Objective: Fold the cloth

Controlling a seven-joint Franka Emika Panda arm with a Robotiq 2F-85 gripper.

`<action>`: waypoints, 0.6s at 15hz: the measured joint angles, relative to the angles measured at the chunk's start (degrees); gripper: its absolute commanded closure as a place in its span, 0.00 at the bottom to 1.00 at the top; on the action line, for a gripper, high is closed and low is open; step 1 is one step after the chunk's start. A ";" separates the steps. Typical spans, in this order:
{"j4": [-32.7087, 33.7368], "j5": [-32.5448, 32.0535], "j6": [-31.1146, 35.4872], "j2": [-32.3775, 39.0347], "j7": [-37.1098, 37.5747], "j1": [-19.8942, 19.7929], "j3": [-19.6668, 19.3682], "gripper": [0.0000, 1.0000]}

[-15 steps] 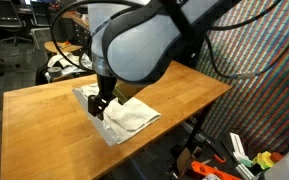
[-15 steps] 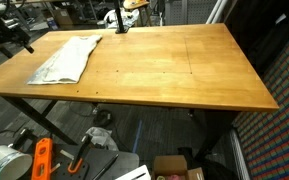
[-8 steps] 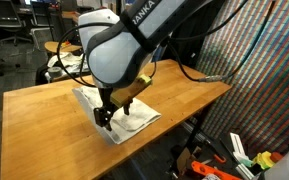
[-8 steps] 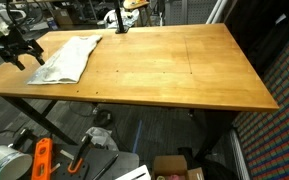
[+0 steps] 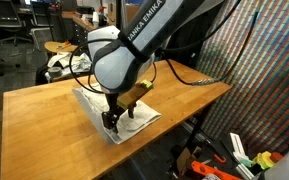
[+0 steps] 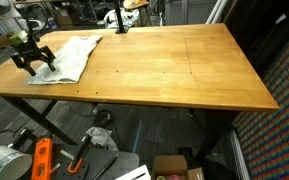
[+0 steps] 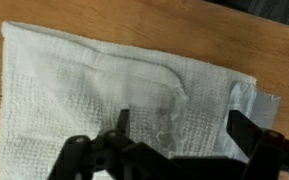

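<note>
The cloth [image 5: 139, 119] is a whitish, textured sheet that lies nearly flat on the wooden table [image 5: 44, 125], near its edge. In an exterior view the cloth [image 6: 72, 55] sits at the table's far left corner. My gripper [image 5: 112, 119] hangs low over one end of it, open. Seen from the other side, the gripper [image 6: 31, 62] stands at the cloth's left end. In the wrist view the cloth [image 7: 94, 90] fills most of the picture. The gripper [image 7: 182, 128] has its two dark fingers spread wide over it, with nothing held between them.
The table's edge runs close beside the cloth [image 6: 24, 92]. A bundle of white and dark fabric [image 5: 60, 66] rests on a stool behind the table. Beside the table lie an orange tool [image 6: 42, 158] and a cardboard box [image 6: 179, 168]. A patterned screen [image 5: 269, 70] stands beside the table.
The arm has swung in over the cloth and come lower, bringing the gripper down close to the cloth's end. The jaws stay open and the cloth has not moved.
</note>
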 measured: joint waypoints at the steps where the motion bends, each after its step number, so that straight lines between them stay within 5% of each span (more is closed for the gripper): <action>1: -0.03 0.41 -0.10 0.25 -0.89 -0.05 -0.29 0.34; 9: -0.43 3.87 0.01 -0.16 -5.47 -0.24 -0.58 0.95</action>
